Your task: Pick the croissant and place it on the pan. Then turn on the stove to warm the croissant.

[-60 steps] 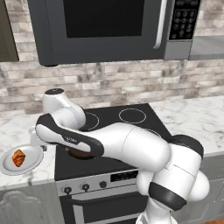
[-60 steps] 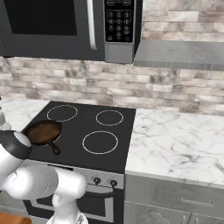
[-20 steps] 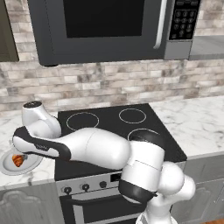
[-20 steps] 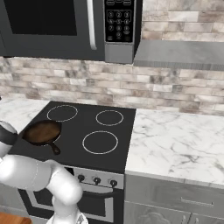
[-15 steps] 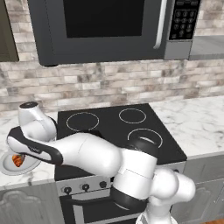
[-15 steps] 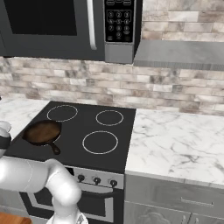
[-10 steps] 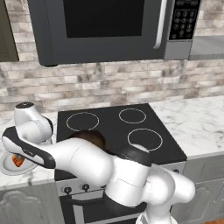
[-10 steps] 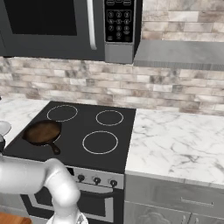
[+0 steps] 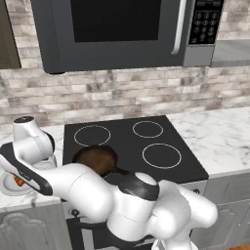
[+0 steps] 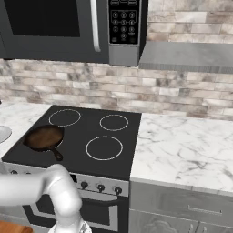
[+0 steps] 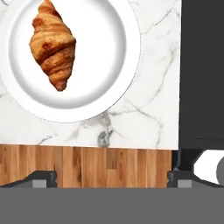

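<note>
The golden ridged croissant (image 11: pixel 51 47) lies on a pale round plate (image 11: pixel 109 57) on the marble counter, left of the stove (image 11: pixel 202 65). My gripper (image 11: pixel 111 178) hovers above the plate's near edge, open, its fingertips (image 11: pixel 43 178) wide apart with nothing between them. From the left base view, the arm bends far left over the plate (image 9: pixel 9 188), where a sliver of croissant (image 9: pixel 18 180) peeks out. The dark pan (image 9: pixel 95 158) sits empty on the front left burner of the stove (image 9: pixel 146 146), its handle toward the front. The pan (image 10: pixel 44 137) and the knobs (image 10: pixel 84 185) also show from the right.
A microwave (image 9: pixel 117 29) hangs above the cooktop. The counter's front edge runs just below the plate, with wooden floor (image 11: pixel 87 164) beyond it. Marble counter (image 10: pixel 182 145) extends right of the stove.
The arm has swung further left and lower over the plate, uncovering the pan in the left base view. The pan and the croissant have not moved.
</note>
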